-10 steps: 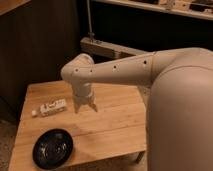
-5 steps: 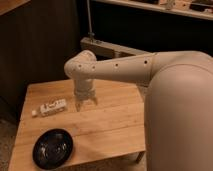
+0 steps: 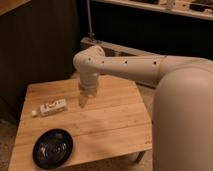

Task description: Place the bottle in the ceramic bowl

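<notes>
The bottle (image 3: 51,107) is small and whitish and lies on its side on the left part of the wooden table (image 3: 115,125), with its pale cap pointing left. The ceramic bowl (image 3: 53,148) is black, glossy and empty, and sits at the table's front left corner, in front of the bottle. My gripper (image 3: 85,102) points down well above the table, a short way right of the bottle and not touching it. Its fingers look open and hold nothing.
My large white arm and body (image 3: 180,115) fill the right side and hang over the table's right edge. A dark wall panel (image 3: 45,45) stands behind the table. A metal rail and a shelf (image 3: 125,47) run along the back.
The arm's upper joint has shifted up and to the right and the wrist has turned a good way. The gripper has moved a little toward the back right. Bottle and bowl have not moved.
</notes>
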You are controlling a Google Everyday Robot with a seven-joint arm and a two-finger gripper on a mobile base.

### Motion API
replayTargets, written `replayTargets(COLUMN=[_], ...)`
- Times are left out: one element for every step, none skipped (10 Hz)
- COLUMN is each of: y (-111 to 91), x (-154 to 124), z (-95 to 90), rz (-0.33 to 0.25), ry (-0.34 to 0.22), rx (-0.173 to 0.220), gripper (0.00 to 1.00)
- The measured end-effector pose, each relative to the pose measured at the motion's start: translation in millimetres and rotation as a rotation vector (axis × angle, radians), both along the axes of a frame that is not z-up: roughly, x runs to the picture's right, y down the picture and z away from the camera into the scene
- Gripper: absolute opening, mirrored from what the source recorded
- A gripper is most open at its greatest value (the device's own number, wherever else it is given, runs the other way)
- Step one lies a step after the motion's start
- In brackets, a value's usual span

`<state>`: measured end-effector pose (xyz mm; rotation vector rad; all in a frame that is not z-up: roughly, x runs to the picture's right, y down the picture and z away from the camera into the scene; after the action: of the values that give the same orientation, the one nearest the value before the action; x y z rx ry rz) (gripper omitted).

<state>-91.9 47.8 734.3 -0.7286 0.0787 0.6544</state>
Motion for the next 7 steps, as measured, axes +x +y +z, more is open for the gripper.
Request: replayTargets(y=[-2,-4,-2,-4,-13,-21,-31], x=[1,1,1,-1,-5,-9,-13], z=[0.7,0.9,1.1,1.3,1.7,0.4,-0.2], rz=[-0.026,-0.043,-0.048,-0.053,-0.093,-0.133,-0.176], ry=[-0.033,-0.054,-0.054,-0.065,-0.117,-0.174,-0.246], rx=[0.007,0.012,0.012,0.03,0.079,0.116,0.158], gripper=[0.65,0.65,0.65,0.65,0.65,0.65,0.65])
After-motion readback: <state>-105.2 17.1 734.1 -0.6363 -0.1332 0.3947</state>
